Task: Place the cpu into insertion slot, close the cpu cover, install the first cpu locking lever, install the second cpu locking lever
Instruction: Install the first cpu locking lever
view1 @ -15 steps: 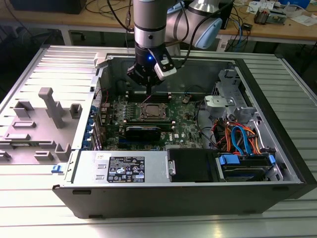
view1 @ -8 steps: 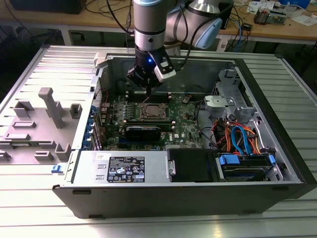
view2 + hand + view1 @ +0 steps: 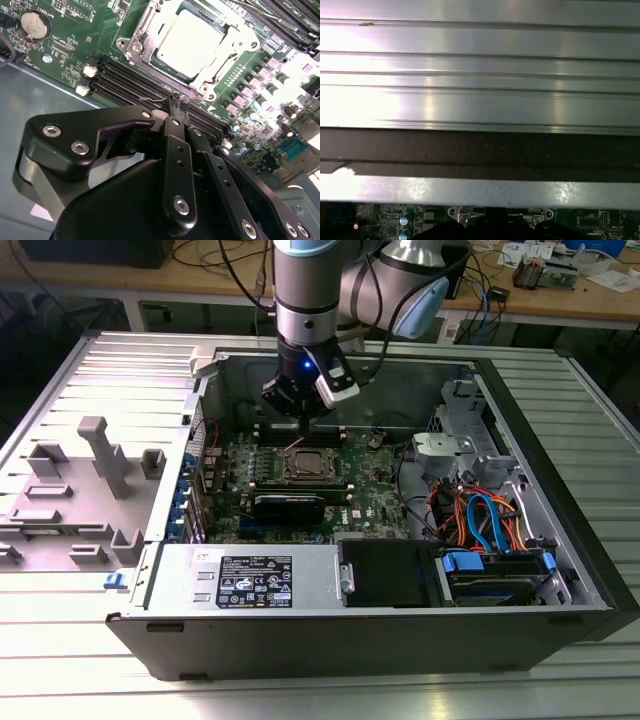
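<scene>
The cpu [image 3: 192,42] lies flat in the insertion slot [image 3: 131,47] on the green motherboard, its silver top showing through the window of the cpu cover [image 3: 235,42], which is folded down over it. From the exterior view, the cpu [image 3: 306,464] sits in the middle of the board with my gripper [image 3: 303,425] hanging just behind it. In the second wrist view my gripper [image 3: 177,102] is shut, its black fingertips pressed together beside the socket's edge. A thin wire locking lever [image 3: 155,99] ends right at the tips; I cannot tell whether it is pinched.
The open computer case [image 3: 560,490] lies on a ribbed metal table [image 3: 480,65]. Black memory slots [image 3: 125,82] run beside the socket. A power supply [image 3: 250,580] and drive bays with coloured cables [image 3: 480,520] fill the near side. A grey fixture [image 3: 100,455] stands at the exterior view's left.
</scene>
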### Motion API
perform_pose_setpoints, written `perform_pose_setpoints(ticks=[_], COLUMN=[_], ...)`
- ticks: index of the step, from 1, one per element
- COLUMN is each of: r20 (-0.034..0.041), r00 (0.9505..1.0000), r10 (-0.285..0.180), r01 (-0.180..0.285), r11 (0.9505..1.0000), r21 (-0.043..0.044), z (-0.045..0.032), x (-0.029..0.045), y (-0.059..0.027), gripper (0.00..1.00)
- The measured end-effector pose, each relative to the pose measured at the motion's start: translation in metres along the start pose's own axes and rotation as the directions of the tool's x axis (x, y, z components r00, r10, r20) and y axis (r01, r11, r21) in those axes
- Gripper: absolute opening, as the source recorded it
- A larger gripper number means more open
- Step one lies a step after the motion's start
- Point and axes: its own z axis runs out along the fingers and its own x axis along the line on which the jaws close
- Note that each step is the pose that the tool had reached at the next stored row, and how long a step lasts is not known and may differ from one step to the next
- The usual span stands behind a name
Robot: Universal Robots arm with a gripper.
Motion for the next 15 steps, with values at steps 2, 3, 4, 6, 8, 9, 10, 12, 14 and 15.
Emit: perform_pose_setpoints(ticks=[2,3,4,6,8,9,10,12,14,15], r20=[0.0000,0.0000,0.0000,0.0000,0.0000,0.0000,-0.0001,0.0000,-0.0002,-0.0003], r00=[1.0000,1.0000,1.0000,1.0000,1.0000,1.0000,1.0000,1.0000,1.0000,1.0000], r10=[0.000,0.000,0.000,0.000,0.000,0.000,0.000,0.000,0.000,0.000], r01=[0.000,0.000,0.000,0.000,0.000,0.000,0.000,0.000,0.000,0.000], r11=[1.0000,1.0000,1.0000,1.0000,1.0000,1.0000,1.0000,1.0000,1.0000,0.9999], r21=[0.0000,0.0000,0.0000,0.0000,0.0000,0.0000,0.0004,0.0022,0.0072,0.0102], z=[0.0018,0.0033,0.0047,0.0068,0.0087,0.0096,0.0105,0.0120,0.0133,0.0139], x=[-0.0021,-0.0040,-0.0059,-0.0089,-0.0111,-0.0120,-0.0129,-0.0145,-0.0161,-0.0168], y=[0.0001,0.0002,0.0001,0.0001,0.0000,-0.0001,-0.0002,-0.0003,-0.0004,-0.0004], gripper=[0.11,0.11,0.11,0.11,0.11,0.11,0.11,0.11,0.11,0.11])
